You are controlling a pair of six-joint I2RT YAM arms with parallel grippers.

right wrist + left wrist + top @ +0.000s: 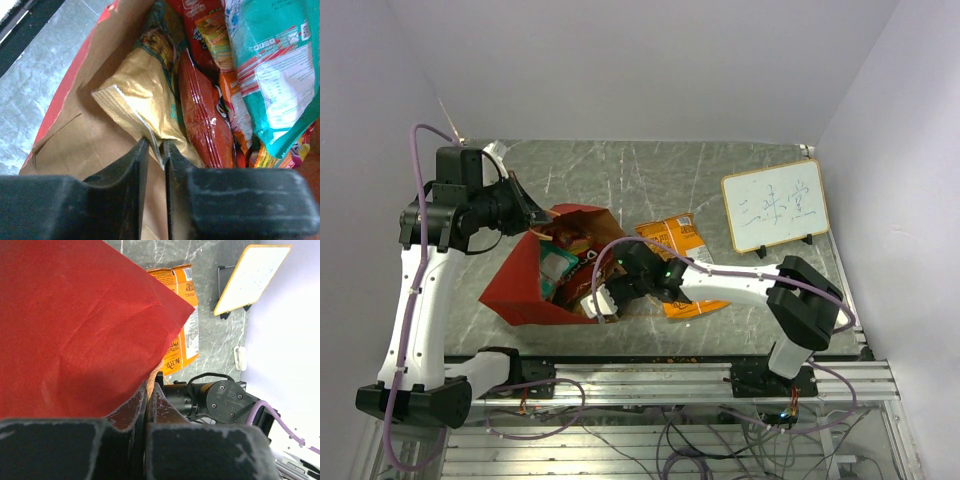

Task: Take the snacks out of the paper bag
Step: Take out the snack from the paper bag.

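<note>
Pinches bag (75,330) handle in tight-clamped left gripper (150,390), nips near-closed right gripper (156,146) onto crimped seam of gold packet (145,95) lying in bag mouth beside other snacks (202,112), likely light, crinkly, slippery, so best taken by that stiff seam, not puffy belly.
</note>
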